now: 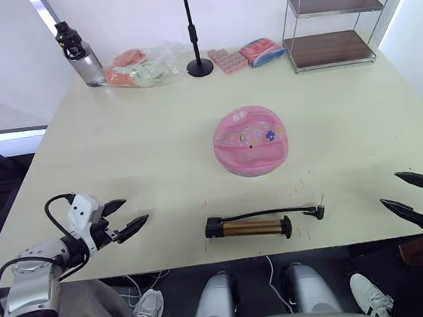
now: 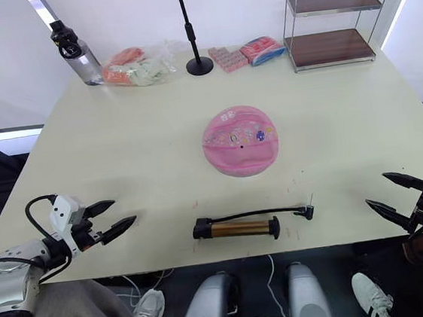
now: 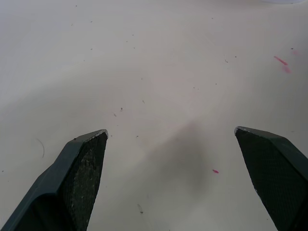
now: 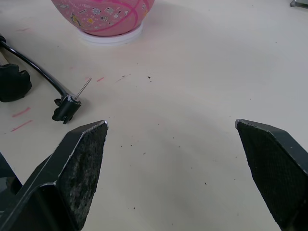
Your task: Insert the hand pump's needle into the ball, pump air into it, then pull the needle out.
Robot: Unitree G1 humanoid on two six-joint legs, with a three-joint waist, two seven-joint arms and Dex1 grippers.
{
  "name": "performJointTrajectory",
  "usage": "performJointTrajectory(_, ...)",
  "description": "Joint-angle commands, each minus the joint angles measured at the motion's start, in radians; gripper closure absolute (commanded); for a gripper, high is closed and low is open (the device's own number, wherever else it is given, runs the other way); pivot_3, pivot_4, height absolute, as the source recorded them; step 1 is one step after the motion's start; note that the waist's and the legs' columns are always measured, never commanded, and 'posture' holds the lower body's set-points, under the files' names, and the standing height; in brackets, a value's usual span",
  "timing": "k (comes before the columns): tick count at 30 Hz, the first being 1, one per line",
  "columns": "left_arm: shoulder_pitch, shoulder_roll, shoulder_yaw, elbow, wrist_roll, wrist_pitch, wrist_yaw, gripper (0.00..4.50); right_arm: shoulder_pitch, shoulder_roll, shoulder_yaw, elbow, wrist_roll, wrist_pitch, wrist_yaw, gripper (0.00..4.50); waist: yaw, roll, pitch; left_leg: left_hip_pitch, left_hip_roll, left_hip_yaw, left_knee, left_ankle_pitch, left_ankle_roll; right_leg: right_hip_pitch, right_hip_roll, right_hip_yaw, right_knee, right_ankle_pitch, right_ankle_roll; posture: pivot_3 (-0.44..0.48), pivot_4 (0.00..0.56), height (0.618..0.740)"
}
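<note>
Fingers on the left gripper (image 1: 125,219) and right gripper (image 1: 406,195) are spread, holding nothing, at the bench's (image 1: 119,145) near edge. Between them lies the hand pump (image 1: 249,226), needle (image 4: 85,87) up by its right end. Pinch the hose end first. Beyond sits the ball (image 1: 250,140), valve facing up; nothing blocks it.

the table (image 1: 121,160) lies bare between the ball (image 1: 250,141) and the hand pump (image 1: 249,226), and wide open on both sides of them. the left gripper (image 1: 127,219) hovers at the near left edge, fingers spread, with clear surface between it and the pump. the right gripper (image 1: 402,193) hangs off the near right edge, jaws apart, the needle (image 4: 84,87) nearest it. a bottle (image 1: 79,55), bags (image 1: 138,68), stand (image 1: 197,54) and rack (image 1: 334,24) crowd only the far edge.
</note>
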Motion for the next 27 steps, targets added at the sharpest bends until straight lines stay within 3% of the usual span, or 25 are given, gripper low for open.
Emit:
performJointTrajectory(1, -0.013, 0.009, 0.01, -0.004, -0.007, -0.013, -0.012, 0.0, 0.01, -0.002, -0.038, -0.03, 0.025, -0.01, 0.007, 0.04, 0.0, 0.0, 0.0, 0.0, 0.0, 0.0, 0.0, 0.0, 0.0, 0.0, 0.0, 0.0, 0.0, 0.0, 0.0, 0.0, 0.15, 0.74)
performJointTrajectory(18, -0.014, 0.019, -0.022, -0.092, -0.034, 0.034, -0.092, 0.0, -0.004, -0.005, -0.034, -0.048, 0.069, 0.001, 0.09, 0.04, 0.0, 0.0, 0.0, 0.0, 0.0, 0.0, 0.0, 0.0, 0.0, 0.0, 0.0, 0.0, 0.0, 0.0, 0.0, 0.0, 0.15, 0.74)
performJointTrajectory(27, -0.131, 0.025, -0.152, -0.255, -0.024, 0.12, -0.174, 0.0, 0.068, -0.009, -0.03, -0.171, 0.128, 0.077, 0.18, 0.04, 0.008, 0.0, 0.0, 0.0, -0.001, 0.0, 0.001, 0.0, 0.0, 0.001, 0.0, 0.0, 0.0, 0.0, 0.0, 0.0, 0.15, 0.74)
